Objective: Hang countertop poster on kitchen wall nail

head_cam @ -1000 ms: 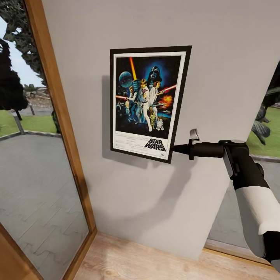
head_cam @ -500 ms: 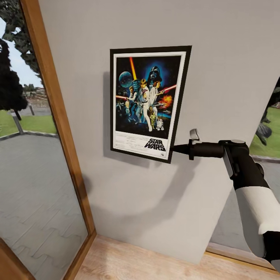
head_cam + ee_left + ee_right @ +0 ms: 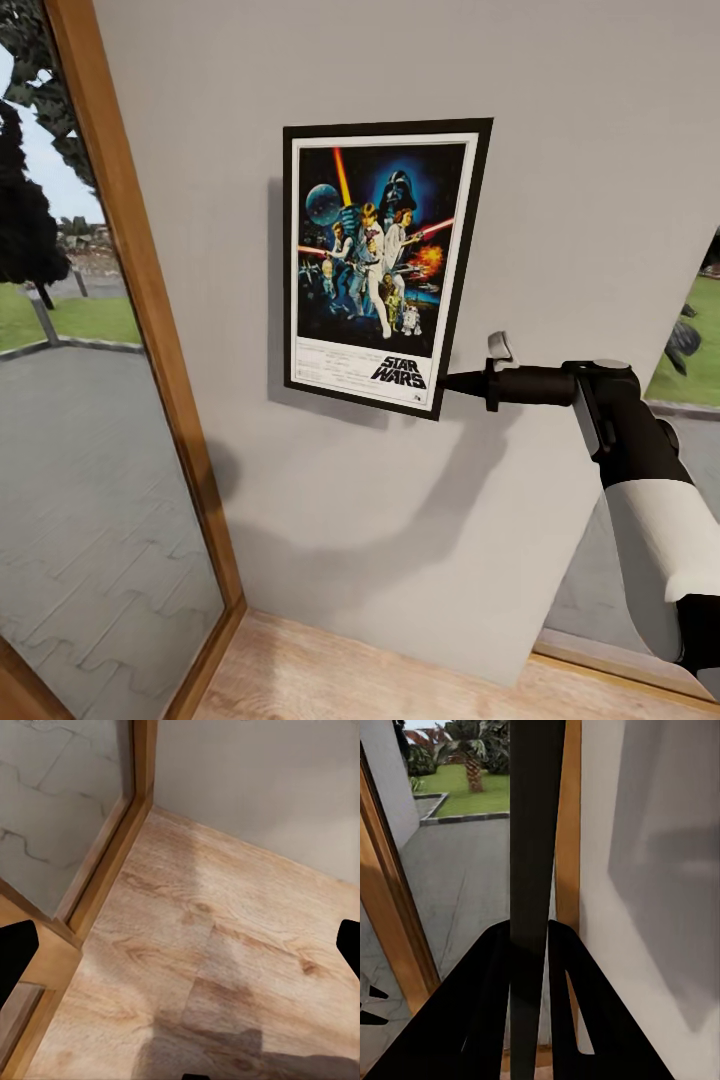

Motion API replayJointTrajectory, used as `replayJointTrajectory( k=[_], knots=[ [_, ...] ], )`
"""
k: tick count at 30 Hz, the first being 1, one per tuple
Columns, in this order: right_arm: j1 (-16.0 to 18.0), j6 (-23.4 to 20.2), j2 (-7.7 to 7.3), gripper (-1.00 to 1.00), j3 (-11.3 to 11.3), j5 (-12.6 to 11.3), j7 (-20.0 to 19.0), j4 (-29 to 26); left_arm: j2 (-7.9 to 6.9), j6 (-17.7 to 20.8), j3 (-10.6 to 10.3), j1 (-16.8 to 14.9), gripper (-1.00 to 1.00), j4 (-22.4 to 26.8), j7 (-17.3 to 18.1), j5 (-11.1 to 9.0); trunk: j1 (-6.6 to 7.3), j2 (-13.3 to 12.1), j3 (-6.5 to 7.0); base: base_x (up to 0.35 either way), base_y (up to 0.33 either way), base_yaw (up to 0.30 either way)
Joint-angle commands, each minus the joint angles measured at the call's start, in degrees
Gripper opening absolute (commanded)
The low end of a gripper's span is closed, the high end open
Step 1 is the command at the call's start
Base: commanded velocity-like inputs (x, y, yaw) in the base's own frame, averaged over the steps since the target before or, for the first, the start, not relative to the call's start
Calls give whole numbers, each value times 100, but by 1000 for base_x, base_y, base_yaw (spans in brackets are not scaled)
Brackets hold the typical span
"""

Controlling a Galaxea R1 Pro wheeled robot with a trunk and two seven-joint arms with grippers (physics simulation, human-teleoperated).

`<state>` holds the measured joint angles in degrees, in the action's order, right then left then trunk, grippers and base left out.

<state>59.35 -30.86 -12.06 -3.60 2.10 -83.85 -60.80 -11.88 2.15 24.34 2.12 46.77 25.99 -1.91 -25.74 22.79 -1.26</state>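
From the head camera, the poster (image 3: 380, 265) stands upright in front of the pale grey wall (image 3: 560, 150), between a wood-framed window (image 3: 140, 330) on one side and a glimpse of garden on the other. Its shadow falls on the wall beside and below it, so I judge it close to the wall but perhaps not flush. The right gripper (image 3: 452, 381) pinches the frame's lower right edge. The right arm (image 3: 640, 480) comes up from the lower right, bends at the wrist and runs level toward the frame, fingers pointing sideways along the wall. No nail can be made out; if one is there, the poster hides it.

The step in hand is the hanging. To do it well, the frame's top should be eased against the wall where the nail sits and kept upright, and the grip should open only once the poster bears on the nail. A release too soon would likely drop it to the wooden floor (image 3: 400, 680).

The left wrist camera looks down at light wood floorboards (image 3: 217, 960) meeting the wall and the window frame. Dark fingertips (image 3: 15, 956) sit far apart at the picture's edges, so that pincer is wide and empty.

The right wrist camera looks along the poster's dark edge (image 3: 536, 832), with the fingers (image 3: 491, 1005) closed on either side of it, the wall just beside.
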Motion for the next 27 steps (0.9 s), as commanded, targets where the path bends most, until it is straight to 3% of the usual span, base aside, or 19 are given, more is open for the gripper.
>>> replayJointTrajectory(
  k=[1,27],
  knots=[
    [6,-78,2,-100,-9,19,-43,-2,1,23,10,-1,100,7,29,-20,-4,13,-12,31,0,0],
    [6,-78,2,-100,-9,19,-43,-2,0,23,10,0,100,6,29,-20,-4,13,-12,78,0,0]
  ],
)
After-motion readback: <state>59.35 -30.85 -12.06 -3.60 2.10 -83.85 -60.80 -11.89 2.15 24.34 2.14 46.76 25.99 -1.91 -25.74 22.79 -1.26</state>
